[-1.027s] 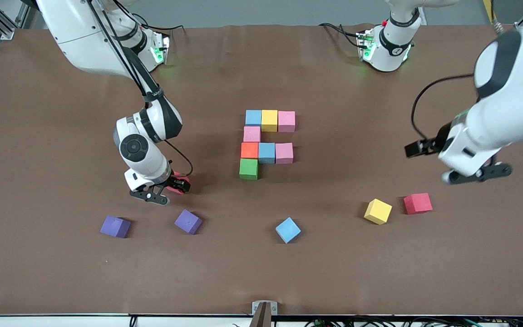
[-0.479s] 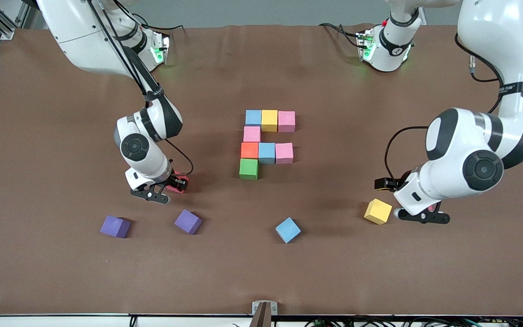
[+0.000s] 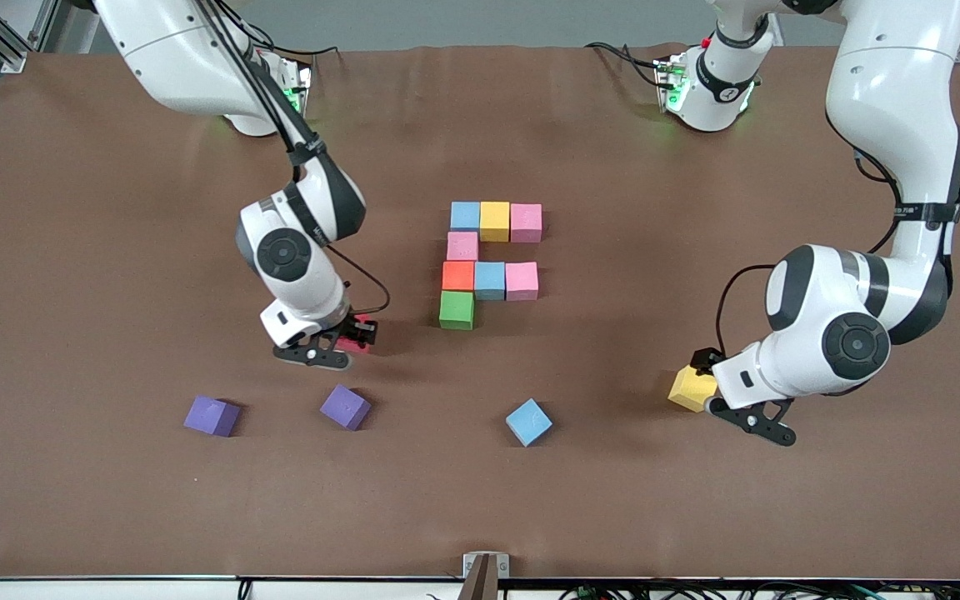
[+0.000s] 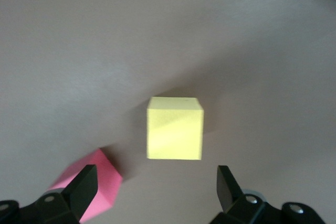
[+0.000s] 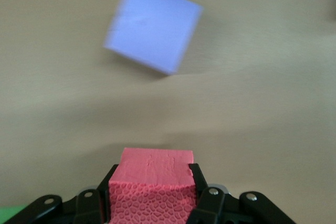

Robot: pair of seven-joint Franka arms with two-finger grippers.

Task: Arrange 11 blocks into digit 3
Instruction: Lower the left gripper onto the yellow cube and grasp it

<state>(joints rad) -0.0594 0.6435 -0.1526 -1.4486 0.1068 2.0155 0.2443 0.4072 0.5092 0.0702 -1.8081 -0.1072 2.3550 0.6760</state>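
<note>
Right gripper (image 3: 345, 343) has its fingers clamped on a red block (image 5: 152, 179) — it hangs low over the desk (image 3: 113, 500), between the green block (image 3: 456, 309) and the two purple cubes (image 3: 345, 407), one of which shows blurred in the right wrist view.

Over at the left arm's end, the left gripper (image 3: 730, 400) hovers with fingers (image 4: 84, 187) spread wide, above a yellow block (image 4: 174, 128) resting on the desk. A red block (image 4: 97, 179) lies just beside that yellow one, partly under one finger.

Mid-desk, the digit 3 (image 3: 492, 262) is part-built — a top bar of blue, yellow and pink, a single pink below the blue, then a bar of orange, blue and pink, and the green block touching the orange one on the side nearer the front camera. A loose blue block (image 3: 528, 422) sits nearer the front camera, apart from everything.
</note>
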